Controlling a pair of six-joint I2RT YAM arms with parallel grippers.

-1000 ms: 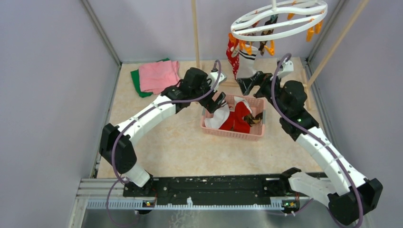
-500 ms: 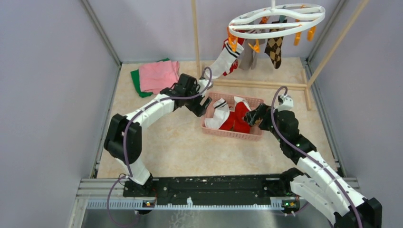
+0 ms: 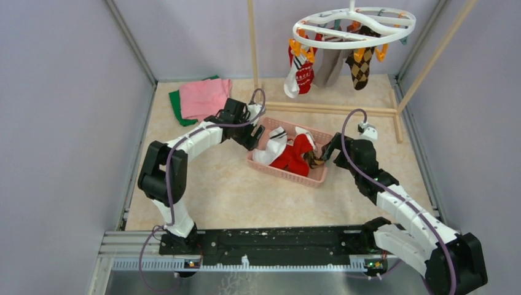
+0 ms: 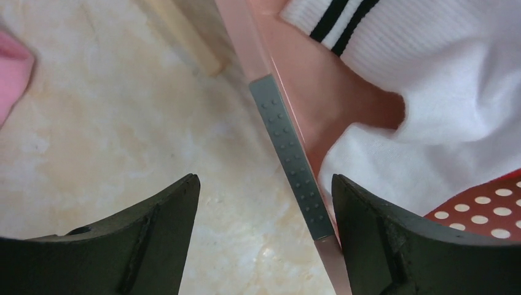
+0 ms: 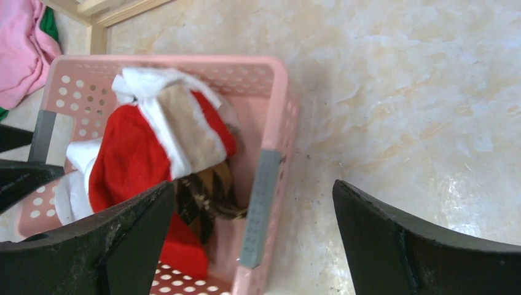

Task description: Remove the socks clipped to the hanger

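Left fingers (image 4: 153,246) and right fingers (image 5: 399,246) are both sitting open, straddling opposite rims of the pink basket (image 3: 285,175); socks (image 3: 361,64) are hanging clipped to the hanger (image 3: 344,46).

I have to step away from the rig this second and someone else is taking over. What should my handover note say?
Left gripper: open, astride the basket's left rim, holding nothing.
Right gripper: open, astride the right rim, holding nothing.
Hanger: up at the back right, with a striped sock, patterned red sock, grey sock and argyle sock clipped on.
Done: a pile of socks lies in the basket.
Left: unclip the hanging ones.
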